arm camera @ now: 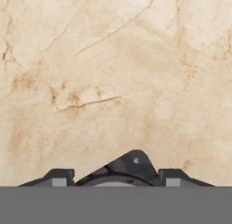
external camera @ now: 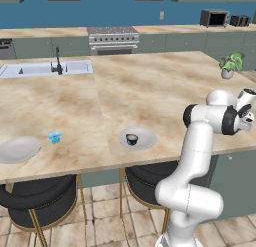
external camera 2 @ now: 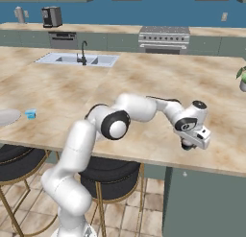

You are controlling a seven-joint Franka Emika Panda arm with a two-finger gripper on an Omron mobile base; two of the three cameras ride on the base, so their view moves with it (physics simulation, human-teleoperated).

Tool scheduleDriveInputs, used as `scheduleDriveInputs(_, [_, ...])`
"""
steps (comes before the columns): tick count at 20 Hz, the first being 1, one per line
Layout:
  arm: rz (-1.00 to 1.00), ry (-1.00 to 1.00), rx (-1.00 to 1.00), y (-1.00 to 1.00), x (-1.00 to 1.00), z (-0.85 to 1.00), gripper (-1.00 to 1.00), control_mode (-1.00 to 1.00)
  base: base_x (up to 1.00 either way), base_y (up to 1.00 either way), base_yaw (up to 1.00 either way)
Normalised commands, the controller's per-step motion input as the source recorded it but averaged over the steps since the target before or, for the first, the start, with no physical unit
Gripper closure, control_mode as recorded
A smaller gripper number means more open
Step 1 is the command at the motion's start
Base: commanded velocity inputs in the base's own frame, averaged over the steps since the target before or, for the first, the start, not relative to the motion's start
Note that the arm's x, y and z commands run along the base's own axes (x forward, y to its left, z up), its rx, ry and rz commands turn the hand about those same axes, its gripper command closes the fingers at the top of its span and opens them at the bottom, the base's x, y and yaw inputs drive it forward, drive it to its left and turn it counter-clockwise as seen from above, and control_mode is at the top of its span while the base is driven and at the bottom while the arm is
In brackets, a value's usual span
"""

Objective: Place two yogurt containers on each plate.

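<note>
Tool (arm camera: 116, 175) pinches a dark yogurt cup (arm camera: 129, 166) over the table (arm camera: 113, 82); shallow grip could drop it before the 9 o'clock plate (external camera: 145, 141).

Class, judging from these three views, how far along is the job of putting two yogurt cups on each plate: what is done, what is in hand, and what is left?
Done: one dark yogurt cup sits on the middle plate.

In hand: the tool has a dark cup between its fingers, low over the marble counter.

Left: that cup, the light blue cup standing on the counter beside the left plate, and one more.
</note>
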Motion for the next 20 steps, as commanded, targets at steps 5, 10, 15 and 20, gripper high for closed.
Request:
scheduleDriveInputs(5, [0.00, 0.00, 0.00, 0.67, -0.06, 0.32, 1.00, -1.00, 0.00, 0.00, 0.00])
scheduleDriveInputs(10, [0.00, 0.00, 0.00, 0.89, -0.02, 0.24, 1.00, -1.00, 0.00, 0.00, 0.00])
scheduleDriveInputs(15, [0.00, 0.01, 0.00, 0.94, 0.00, 0.16, 1.00, -1.00, 0.00, 0.00, 0.00])
scheduleDriveInputs(20, [0.00, 0.05, -0.02, 0.91, 0.00, 0.08, 1.00, -1.00, 0.00, 0.00, 0.00])
